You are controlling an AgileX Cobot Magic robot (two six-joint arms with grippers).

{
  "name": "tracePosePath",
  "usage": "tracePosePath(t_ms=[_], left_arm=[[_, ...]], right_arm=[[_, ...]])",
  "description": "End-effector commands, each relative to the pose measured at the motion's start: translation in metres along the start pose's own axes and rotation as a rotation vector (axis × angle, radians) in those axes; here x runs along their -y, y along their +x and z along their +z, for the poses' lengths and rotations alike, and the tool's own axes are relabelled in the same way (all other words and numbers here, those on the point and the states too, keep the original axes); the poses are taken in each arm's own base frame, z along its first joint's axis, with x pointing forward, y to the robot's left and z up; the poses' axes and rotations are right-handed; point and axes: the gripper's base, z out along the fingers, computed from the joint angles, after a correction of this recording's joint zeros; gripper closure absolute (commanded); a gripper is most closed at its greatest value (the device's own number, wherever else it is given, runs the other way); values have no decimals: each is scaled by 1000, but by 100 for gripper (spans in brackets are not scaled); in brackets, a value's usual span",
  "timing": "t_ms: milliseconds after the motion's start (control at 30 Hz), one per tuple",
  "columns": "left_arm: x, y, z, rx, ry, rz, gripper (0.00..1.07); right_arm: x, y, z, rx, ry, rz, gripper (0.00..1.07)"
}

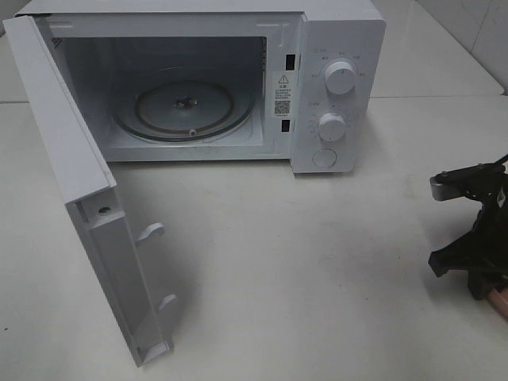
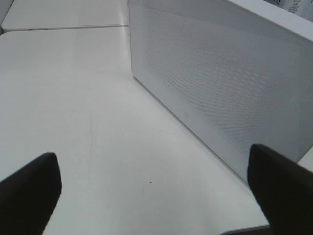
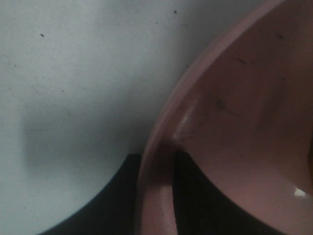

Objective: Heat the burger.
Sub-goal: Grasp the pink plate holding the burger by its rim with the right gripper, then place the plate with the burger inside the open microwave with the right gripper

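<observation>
The burger is out of view. A pink plate [image 3: 234, 122] fills about the right half of the right wrist view. My right gripper [image 3: 157, 196] is shut on its rim, with one dark finger [image 3: 117, 200] outside the rim and the other inside it. In the high view the right arm [image 1: 476, 230] stands at the table's right edge, with a sliver of the pink plate [image 1: 501, 302] below it. My left gripper [image 2: 156, 196] is open and holds nothing, low over the table beside a white perforated panel [image 2: 220, 83]. It does not show in the high view.
The white microwave [image 1: 337, 79] stands at the back with its door [image 1: 79, 182] swung open toward the front left. Its glass turntable [image 1: 186, 103] is bare. Two knobs and a button are on its right panel. The white table [image 1: 302, 262] stretches in front.
</observation>
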Motion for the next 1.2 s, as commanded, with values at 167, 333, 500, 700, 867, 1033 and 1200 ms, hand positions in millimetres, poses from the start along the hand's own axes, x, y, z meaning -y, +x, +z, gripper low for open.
tracePosePath(t_ms=[167, 333, 500, 700, 867, 1033, 1200], left_arm=[[1, 1, -3, 29, 7, 4, 9], [1, 1, -3, 29, 7, 4, 9], [1, 1, -3, 29, 7, 4, 9], [1, 1, -3, 29, 7, 4, 9], [1, 1, -3, 29, 7, 4, 9], [1, 1, -3, 29, 7, 4, 9], [1, 1, -3, 29, 7, 4, 9]], right_arm=[[-12, 4, 1, -33, 16, -14, 107], [-20, 5, -4, -31, 71, -22, 107], [-23, 7, -16, -2, 159, -17, 107], [-28, 10, -28, 15, 247, -43, 107], [-34, 12, -31, 20, 298, -67, 107], [-42, 15, -35, 27, 351, -112, 107], [-50, 17, -40, 41, 427, -140, 107]])
